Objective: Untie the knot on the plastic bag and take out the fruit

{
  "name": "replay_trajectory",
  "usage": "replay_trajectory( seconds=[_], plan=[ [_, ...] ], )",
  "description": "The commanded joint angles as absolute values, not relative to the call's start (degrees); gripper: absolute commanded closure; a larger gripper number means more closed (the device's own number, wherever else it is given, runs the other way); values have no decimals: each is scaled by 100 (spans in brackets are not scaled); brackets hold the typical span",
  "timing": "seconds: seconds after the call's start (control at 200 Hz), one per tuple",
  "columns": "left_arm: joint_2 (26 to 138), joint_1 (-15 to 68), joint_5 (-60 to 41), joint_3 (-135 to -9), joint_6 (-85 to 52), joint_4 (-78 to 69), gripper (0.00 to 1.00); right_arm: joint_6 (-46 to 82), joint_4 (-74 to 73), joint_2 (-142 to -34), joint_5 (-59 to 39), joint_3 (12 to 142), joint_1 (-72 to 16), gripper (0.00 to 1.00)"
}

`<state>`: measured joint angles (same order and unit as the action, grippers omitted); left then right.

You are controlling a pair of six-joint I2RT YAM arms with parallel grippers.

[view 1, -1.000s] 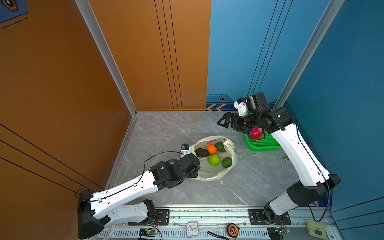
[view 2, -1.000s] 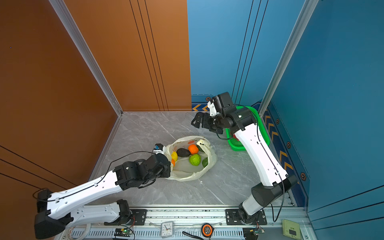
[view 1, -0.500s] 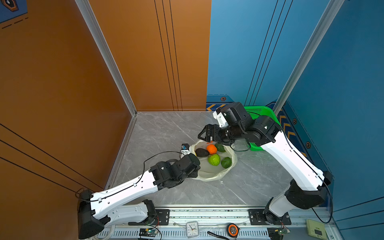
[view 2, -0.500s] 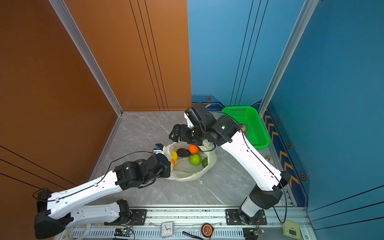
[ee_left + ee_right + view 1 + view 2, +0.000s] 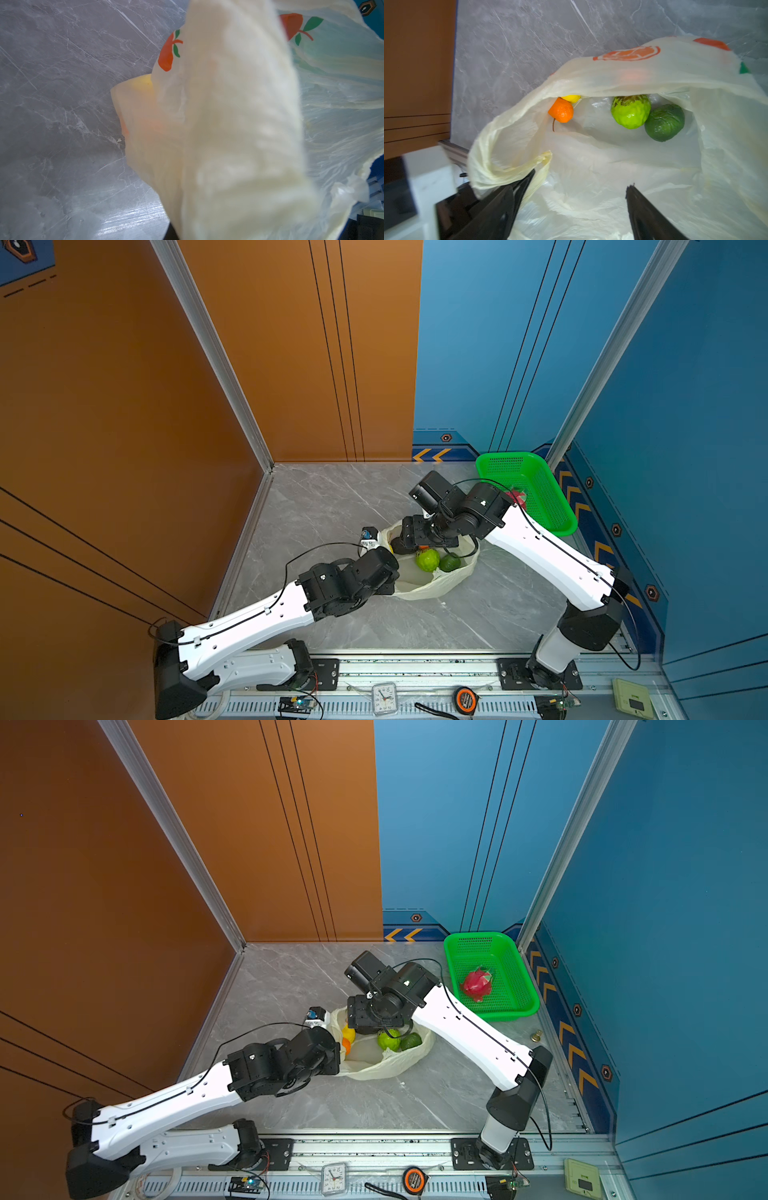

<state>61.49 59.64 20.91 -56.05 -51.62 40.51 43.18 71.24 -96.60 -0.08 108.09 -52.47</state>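
Observation:
The cream-yellow plastic bag (image 5: 432,589) (image 5: 386,1067) lies open on the grey floor; no knot shows. My left gripper (image 5: 388,587) is shut on the bag's near-left rim, and in the left wrist view the bag's film (image 5: 239,124) drapes over the jaws. My right gripper (image 5: 581,178) hangs open above the bag's mouth with nothing between its fingers. Fruit in the bag: an orange (image 5: 561,111), a yellow fruit (image 5: 571,98), a light green fruit (image 5: 630,111) and a dark green one (image 5: 664,122). A pink-red dragon fruit (image 5: 478,984) lies in the green basket.
The green perforated basket (image 5: 536,493) (image 5: 519,1006) stands at the back right corner. The small white-and-blue piece by the bag's left side is part of my left gripper. A brass bit (image 5: 537,1036) lies near the right wall. A clock (image 5: 384,697) and tape measure (image 5: 463,699) rest on the front rail.
My right arm swung left from over the basket and lowered its gripper to above the bag's mouth, jaws narrowing slightly. The dragon fruit stays in the basket. The left arm has not moved.

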Motion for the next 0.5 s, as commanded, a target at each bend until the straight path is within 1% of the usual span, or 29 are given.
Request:
replay_trajectory(
  seconds=[0.0,0.185,0.35,0.491],
  plan=[
    [6100,5933,2199,-5577,-5088,4164,100,3748,7378,-9490,370,10399,-5250,17],
    [6126,5889,2180,-5596,-5106,4162,100,3099,7585,-9330,785,9839,-5217,16],
    [6152,5866,2155,-5600,-5115,4107,100,2612,7604,-9431,518,9802,-5268,16],
    [6196,5849,2158,-5628,-5115,4061,100,2497,7545,-9618,407,9769,-5346,17]
  ],
)
